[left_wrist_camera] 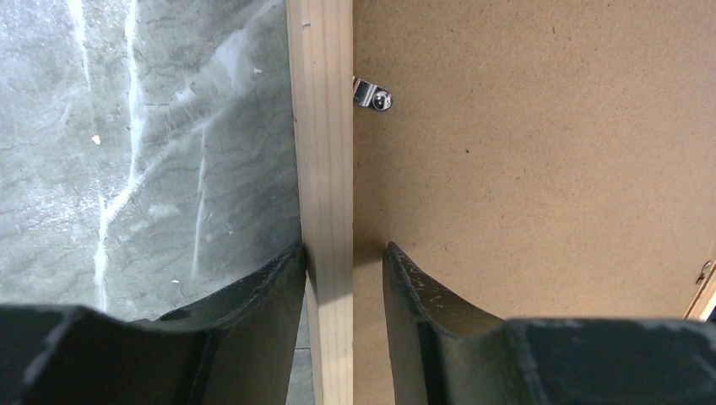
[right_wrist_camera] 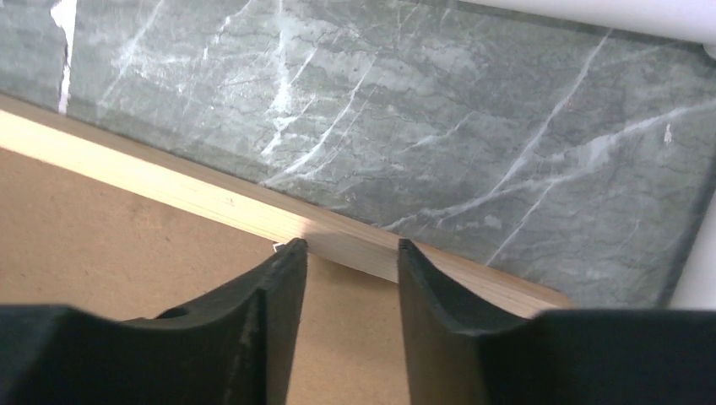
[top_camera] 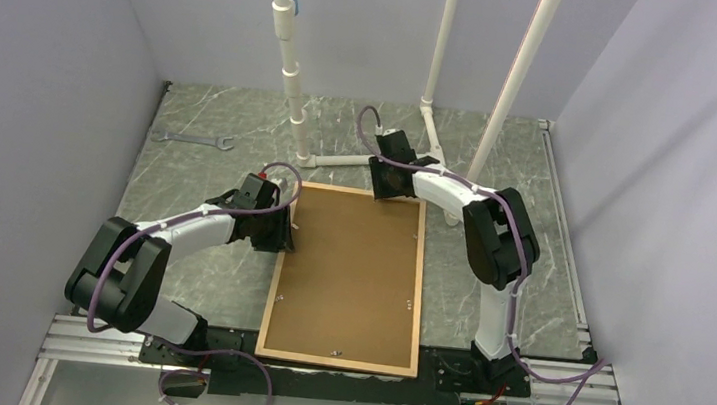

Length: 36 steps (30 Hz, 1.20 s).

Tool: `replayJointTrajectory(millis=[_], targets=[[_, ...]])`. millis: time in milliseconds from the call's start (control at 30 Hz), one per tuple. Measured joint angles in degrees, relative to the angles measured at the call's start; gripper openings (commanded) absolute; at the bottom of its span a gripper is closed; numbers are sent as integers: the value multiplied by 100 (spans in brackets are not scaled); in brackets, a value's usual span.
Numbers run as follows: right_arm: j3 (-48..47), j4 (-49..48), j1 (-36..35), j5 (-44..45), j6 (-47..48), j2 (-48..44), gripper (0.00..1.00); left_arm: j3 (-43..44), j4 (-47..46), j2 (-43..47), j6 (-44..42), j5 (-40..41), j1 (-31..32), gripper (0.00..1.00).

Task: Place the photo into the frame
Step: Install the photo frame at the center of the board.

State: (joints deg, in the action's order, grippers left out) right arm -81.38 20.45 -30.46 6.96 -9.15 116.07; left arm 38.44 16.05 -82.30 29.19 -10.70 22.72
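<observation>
1. Top external view, far left first: the left gripper (top_camera: 283, 233) sits on the left rail of the frame (top_camera: 338, 362). Its own camera shows the jaws half apart, astride the wood, with the outer finger against it and a strip of board showing beside the inner one. Not a clamp, by my eye.
2. Middle now: the frame lies flat on the table (top_camera: 527, 281), filled by the brown backing panel (top_camera: 352, 272), and a small metal clip (left_wrist_camera: 374, 94) sits at the rail's inner edge. The photo? Nowhere in sight. Whether it is under that panel or elsewhere, I cannot tell.
3. Over to the right: the right gripper (right_wrist_camera: 350, 246) noses at the far rail's inner edge, jaws apart, the rail between them.
4. The danger: if that right pincer pries at the panel while the left one sits so loose, the frame could skid or tip. A missed edge would just scrape the board.
</observation>
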Motion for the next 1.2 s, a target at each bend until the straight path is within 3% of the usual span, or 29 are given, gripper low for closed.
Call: replayJointTrajectory(millis=[200, 400, 567, 733, 933, 1200], targets=[[205, -310, -24, 94, -575, -140, 39, 9, 9, -7, 0, -2, -4, 44], [354, -251, -24, 17, -809, -299, 58, 9, 9, -4, 0, -2, -4, 42], [531, 120, -37, -280, -940, -601, 75, 9, -33, -7, 4, -2, -2, 32], [968, 247, -157, -667, -1023, -1360, 84, 7, -37, -7, 61, -4, -9, 27], [1727, 260, -682, -1054, -1176, -2507, 87, -52, -90, -4, 297, -48, -133, 21], [2524, 367, -1932, -1335, -1416, -3353, 90, -420, -466, 219, 511, -428, -557, 20]])
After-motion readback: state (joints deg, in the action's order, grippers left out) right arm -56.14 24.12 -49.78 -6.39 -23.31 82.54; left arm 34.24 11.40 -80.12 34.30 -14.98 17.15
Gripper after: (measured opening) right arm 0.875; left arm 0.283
